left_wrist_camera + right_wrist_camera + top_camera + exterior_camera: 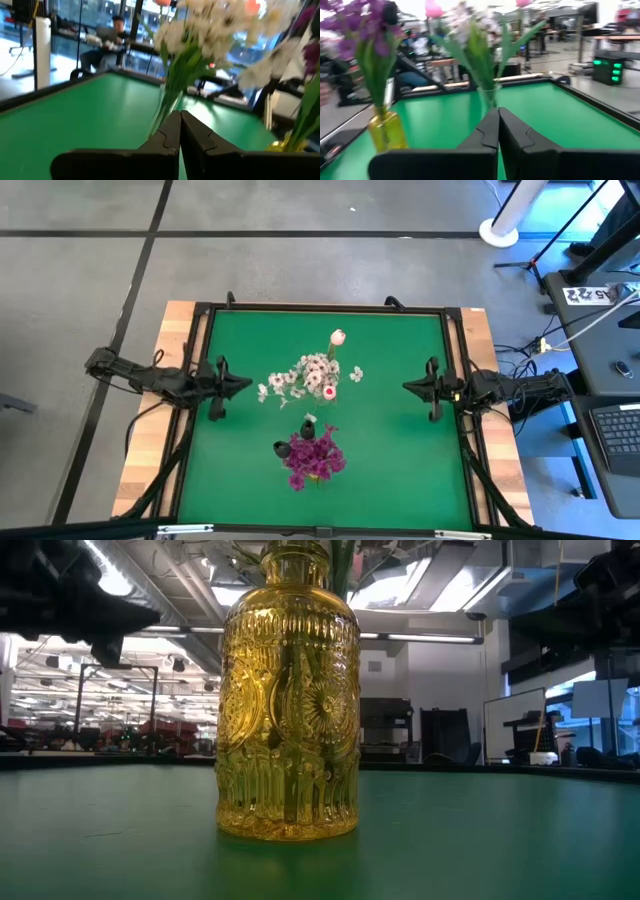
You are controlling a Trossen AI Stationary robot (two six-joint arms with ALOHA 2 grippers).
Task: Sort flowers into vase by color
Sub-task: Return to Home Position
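Note:
A yellow ribbed glass vase [288,700] stands on the green table and holds the magenta-purple sprigs [313,458] and dark buds [281,448]. A clear glass vase [489,96] at the table's middle holds the white blossoms [312,373] and pale pink tulips [338,337]. My left gripper [247,383] hovers shut near the table's left edge, pointing at the flowers. My right gripper [407,387] hovers shut near the right edge, also pointing inward. Neither touches anything.
The green table [400,460] has a black frame and wooden side strips. Bare green surface lies between each gripper and the vases. A person [112,37] sits at a desk beyond the table in the left wrist view.

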